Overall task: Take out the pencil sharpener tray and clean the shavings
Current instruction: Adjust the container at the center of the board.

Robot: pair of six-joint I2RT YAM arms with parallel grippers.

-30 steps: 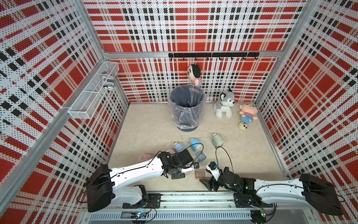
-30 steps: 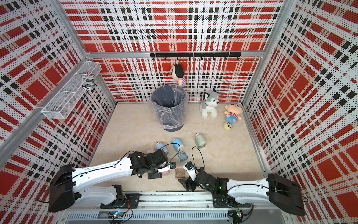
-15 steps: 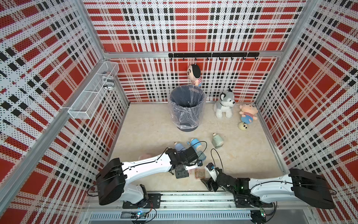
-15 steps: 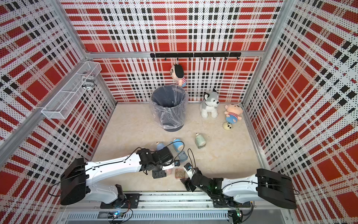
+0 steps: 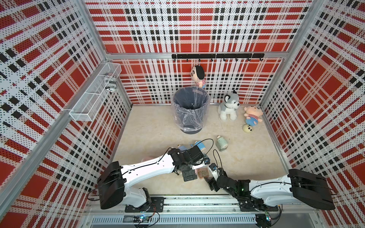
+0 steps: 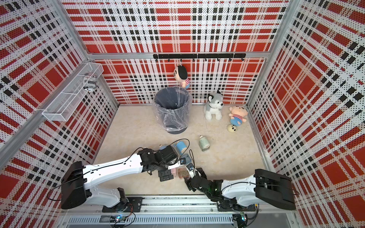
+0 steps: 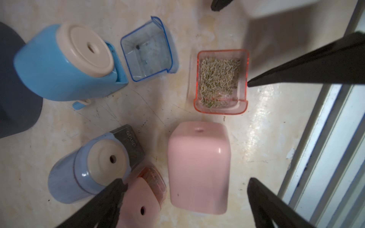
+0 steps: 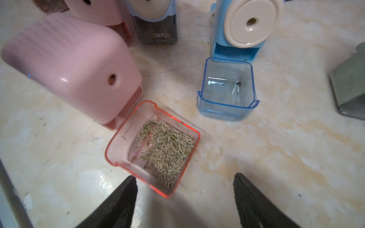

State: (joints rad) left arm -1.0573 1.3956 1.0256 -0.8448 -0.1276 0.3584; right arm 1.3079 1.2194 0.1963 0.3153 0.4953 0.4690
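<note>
Red tray (image 8: pixel 122 142) with shavings (image 8: pixel 166 150) on desk (image 8: pixel 256 158); my right end effector (image 8: pixel 185 176) spread at its corner, left end effector (image 7: pixel 184 181) spread over pink sharpener (image 7: pixel 197 167).

this was a lab-style robot test cell: plaid perforated panels (image 5: pixel 197 29) on aluminium framing (image 5: pixel 197 55) boxed in a small counter (image 5: pixel 154 134), and robot arms (image 5: pixel 150 169) sat on a front rail (image 5: pixel 197 204).

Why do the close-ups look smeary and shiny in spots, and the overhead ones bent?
In the left wrist view the pink sharpener looks soft and the tabletop shows glare; in the right wrist view the jaws are out of focus; in both top views the wide lens bows the plaid walls.
</note>
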